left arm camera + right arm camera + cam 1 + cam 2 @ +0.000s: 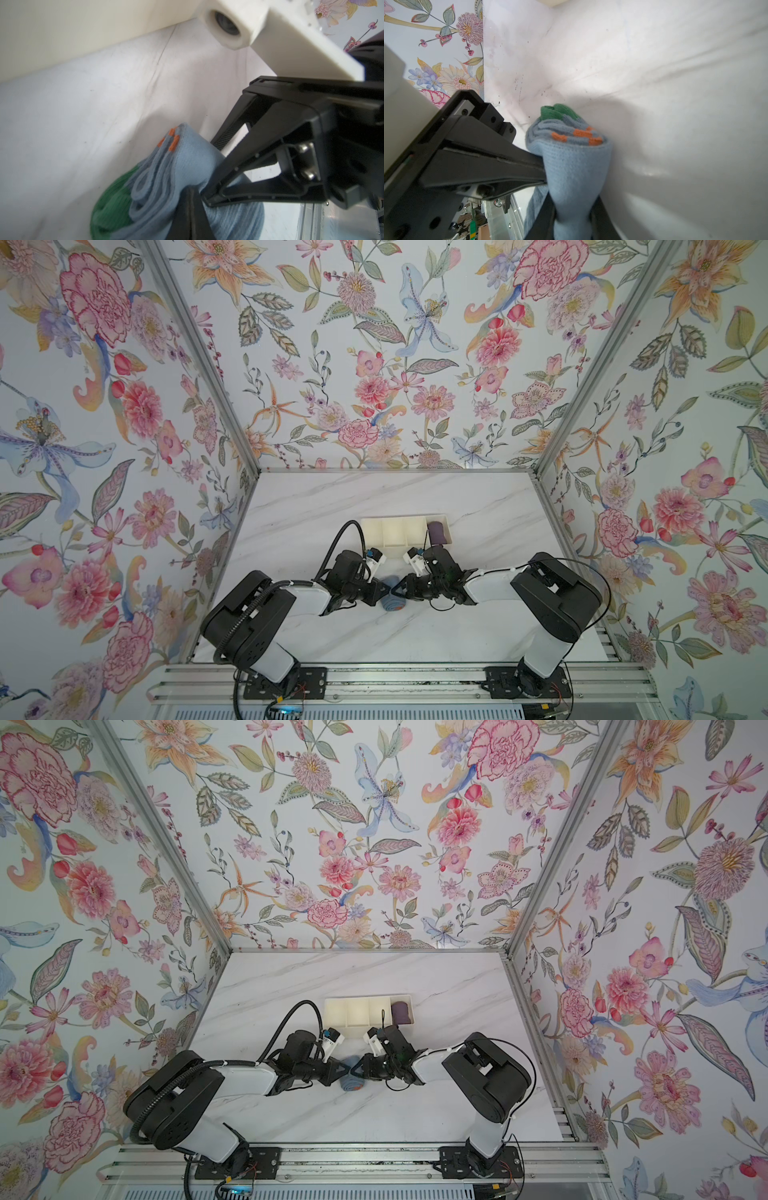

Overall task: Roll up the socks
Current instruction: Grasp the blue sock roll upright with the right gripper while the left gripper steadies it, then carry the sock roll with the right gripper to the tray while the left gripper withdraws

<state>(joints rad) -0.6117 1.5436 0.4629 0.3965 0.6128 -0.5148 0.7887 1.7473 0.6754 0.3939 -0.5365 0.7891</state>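
Socks, rolled into a blue-grey bundle, sit on the table mid-front, btwn both grippers. R gripper is nipped on the roll's outer layer, cloth btwn its fingers. L gripper is fully closed, tips dug into the roll's side; can't tell if cloth's caught. Tray is just behind.

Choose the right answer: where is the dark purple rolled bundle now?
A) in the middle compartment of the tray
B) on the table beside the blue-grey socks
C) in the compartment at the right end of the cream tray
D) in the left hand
C: in both top views the dark purple bundle lies in the right-end compartment of the cream tray, apart from the blue-grey socks.
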